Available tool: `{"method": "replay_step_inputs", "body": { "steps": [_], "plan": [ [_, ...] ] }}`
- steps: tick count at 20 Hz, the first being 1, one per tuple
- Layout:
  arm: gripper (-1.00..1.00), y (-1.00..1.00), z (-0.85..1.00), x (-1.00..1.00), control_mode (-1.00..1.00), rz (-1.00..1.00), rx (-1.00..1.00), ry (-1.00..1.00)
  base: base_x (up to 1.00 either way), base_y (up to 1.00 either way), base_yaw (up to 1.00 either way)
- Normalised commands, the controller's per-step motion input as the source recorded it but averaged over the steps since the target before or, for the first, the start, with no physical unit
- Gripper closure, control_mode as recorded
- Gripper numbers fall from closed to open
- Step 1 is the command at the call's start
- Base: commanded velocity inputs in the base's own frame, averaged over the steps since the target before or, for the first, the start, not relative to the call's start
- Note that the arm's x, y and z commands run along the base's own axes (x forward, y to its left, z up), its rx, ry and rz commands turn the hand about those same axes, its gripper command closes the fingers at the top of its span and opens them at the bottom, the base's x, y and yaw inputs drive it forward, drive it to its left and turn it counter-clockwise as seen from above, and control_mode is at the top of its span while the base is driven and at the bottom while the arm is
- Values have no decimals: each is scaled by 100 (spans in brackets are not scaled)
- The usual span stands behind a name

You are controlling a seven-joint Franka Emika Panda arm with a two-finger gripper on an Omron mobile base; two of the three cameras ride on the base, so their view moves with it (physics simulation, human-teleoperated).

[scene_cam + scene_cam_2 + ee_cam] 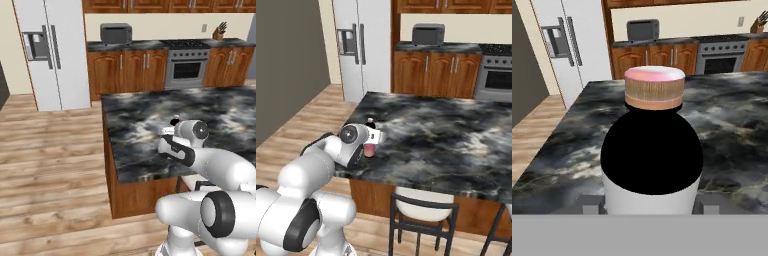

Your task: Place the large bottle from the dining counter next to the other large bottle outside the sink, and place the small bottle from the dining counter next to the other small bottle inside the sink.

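At the far left you have one white two-door fridge [50, 50] over plank wood floor. To its right, the marbled black-and-grey bench [140, 130] with brown wood sides ends in a square near-left corner, bare stone stretching far and right. One large bottle [653, 150], rounded with a ribbed pinkish cap, stands upright near that near-left corner. Your pincer [652, 206] flanks its middle; whether it is actually gripping, you cannot tell.

You get both base views from behind the arm, sharing the dining counter [150, 130] and fridge [52, 50]; hand view sits close, level, facing the stove [724, 57].
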Motion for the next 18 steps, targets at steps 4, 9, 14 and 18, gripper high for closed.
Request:
{"method": "replay_step_inputs", "body": {
  "steps": [4, 9, 14, 18],
  "plan": [
    [100, 0, 0, 0, 100, 0, 0, 0, -4, 86, 1],
    [100, 0, 0, 0, 100, 0, 0, 0, -4, 87, 2],
    [100, 0, 0, 0, 100, 0, 0, 0, 0, 91, 1],
    [100, 0, 0, 0, 100, 0, 0, 0, 0, 89, 0]
  ]
}}
